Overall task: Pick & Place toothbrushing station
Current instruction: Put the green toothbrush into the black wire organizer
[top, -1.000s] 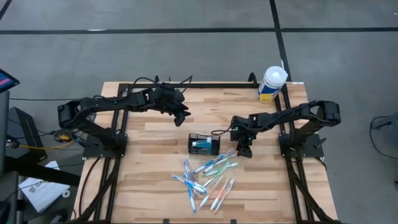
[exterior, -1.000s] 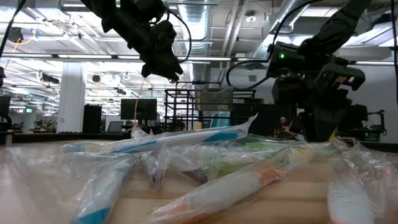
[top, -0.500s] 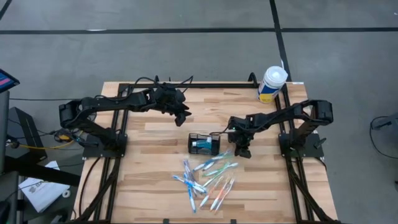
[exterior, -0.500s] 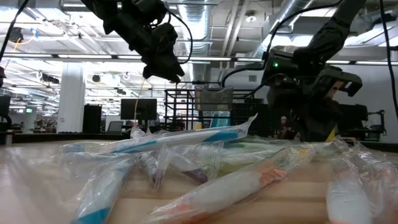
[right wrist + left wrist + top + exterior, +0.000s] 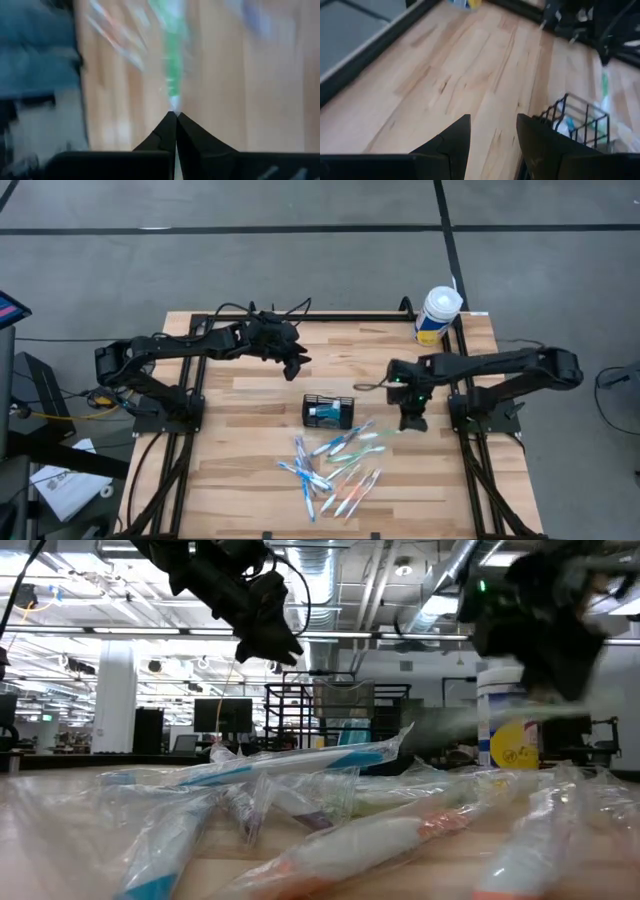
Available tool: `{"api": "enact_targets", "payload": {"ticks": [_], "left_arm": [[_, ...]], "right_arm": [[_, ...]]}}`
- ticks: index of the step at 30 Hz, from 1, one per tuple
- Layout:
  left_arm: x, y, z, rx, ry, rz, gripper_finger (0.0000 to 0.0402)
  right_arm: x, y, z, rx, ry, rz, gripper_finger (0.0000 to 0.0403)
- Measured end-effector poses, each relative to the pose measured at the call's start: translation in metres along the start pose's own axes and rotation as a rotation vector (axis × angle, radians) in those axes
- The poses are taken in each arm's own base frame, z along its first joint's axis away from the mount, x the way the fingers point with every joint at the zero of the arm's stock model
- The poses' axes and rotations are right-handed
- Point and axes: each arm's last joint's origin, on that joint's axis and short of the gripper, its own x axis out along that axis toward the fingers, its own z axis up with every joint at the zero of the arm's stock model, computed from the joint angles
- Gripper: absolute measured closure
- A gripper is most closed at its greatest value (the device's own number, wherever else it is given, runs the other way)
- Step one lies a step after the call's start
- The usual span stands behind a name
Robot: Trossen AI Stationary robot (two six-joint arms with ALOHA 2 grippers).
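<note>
Green wrapped toothbrush pinched in right claw beside caddy.

Sitting mid-bench: caddy. Lying scattered just in front of it: toothbrushes. Standing at the far right corner: tub. Hovering behind the caddy: left claw; to its right: right claw.

My right wrist view is smeared: only a green streak shows above my closed fingertips. The mesh caddy is cut off at my left wrist view's edge; its contents are unclear.
</note>
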Motion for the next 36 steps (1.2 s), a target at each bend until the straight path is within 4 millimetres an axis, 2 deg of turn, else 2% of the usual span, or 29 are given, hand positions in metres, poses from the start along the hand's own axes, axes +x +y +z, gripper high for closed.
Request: {"api": "enact_targets", "payload": {"ticks": [4, 7, 12, 18, 23, 27, 34, 36], "left_arm": [[-0.001, -0.002, 0.012, 0.016, -0.118, -0.028, 0.0247], [-0.004, -0.003, 0.024, -0.017, -0.23, -0.119, 0.0247], [-0.009, -0.006, 0.037, -0.062, -0.354, -0.207, 0.0247], [-0.014, -0.003, 0.044, -0.09, -0.426, -0.218, 0.0247], [-0.017, 0.004, 0.048, -0.114, -0.459, -0.194, 0.0247], [-0.019, 0.015, 0.049, -0.143, -0.474, -0.16, 0.0247], [-0.031, 0.057, 0.056, -0.182, -0.544, -0.037, 0.0247], [-0.035, 0.065, 0.059, -0.185, -0.582, -0.029, 0.0247]], "right_arm": [[-0.024, 0.011, 0.011, 0.02, -0.142, 0.007, 0.0403], [-0.046, 0.027, 0.026, -0.024, -0.283, -0.009, 0.0403], [-0.077, 0.041, 0.046, -0.058, -0.435, -0.109, 0.0403], [-0.103, 0.045, 0.063, -0.09, -0.611, -0.186, 0.0403], [-0.117, 0.036, 0.072, -0.063, -0.765, -0.261, 0.0403], [-0.13, 0.032, 0.078, -0.077, -0.882, -0.264, 0.0403], [-0.154, 0.043, 0.077, -0.156, -1.046, -0.166, 0.0403], [-0.166, 0.048, 0.079, -0.197, -1.154, -0.162, 0.0403]]}}
